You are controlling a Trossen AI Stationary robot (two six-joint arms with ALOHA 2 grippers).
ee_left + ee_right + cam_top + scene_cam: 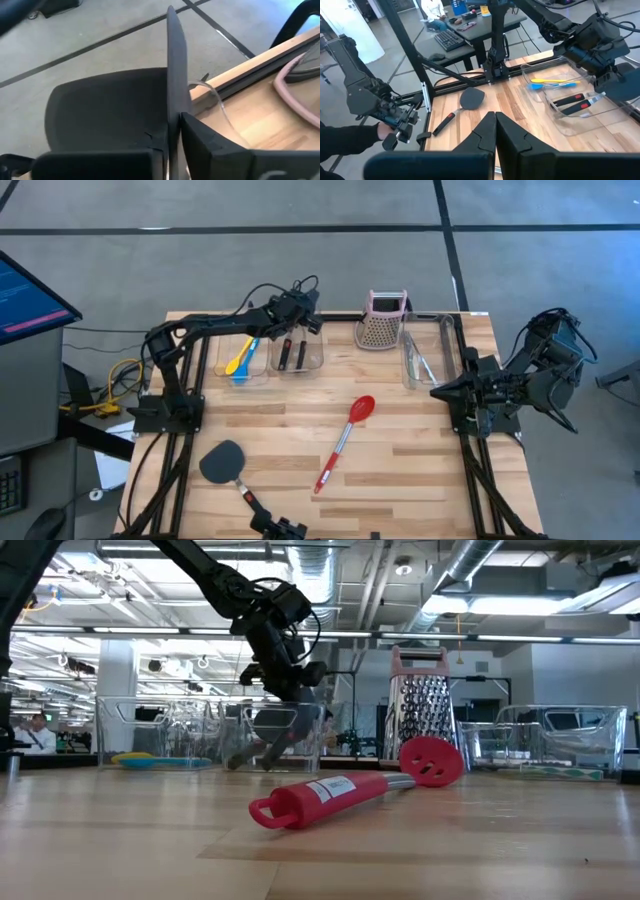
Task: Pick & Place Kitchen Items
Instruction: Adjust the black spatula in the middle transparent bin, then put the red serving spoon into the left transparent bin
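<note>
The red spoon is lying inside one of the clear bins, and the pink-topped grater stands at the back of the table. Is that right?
Not quite. The red spoon is not in a bin; it lies on the bare wooden table, out in the middle, as the high view shows. The pink-topped grater does stand at the back of the table, between the clear bins.

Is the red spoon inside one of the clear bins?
No, the red spoon lies on the bare wooden table, well apart from the bins.

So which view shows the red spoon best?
The high view: the red spoon lies whole and unblocked on the table. The low view shows it close but foreshortened, handle end nearest. Neither wrist view shows it.
</note>
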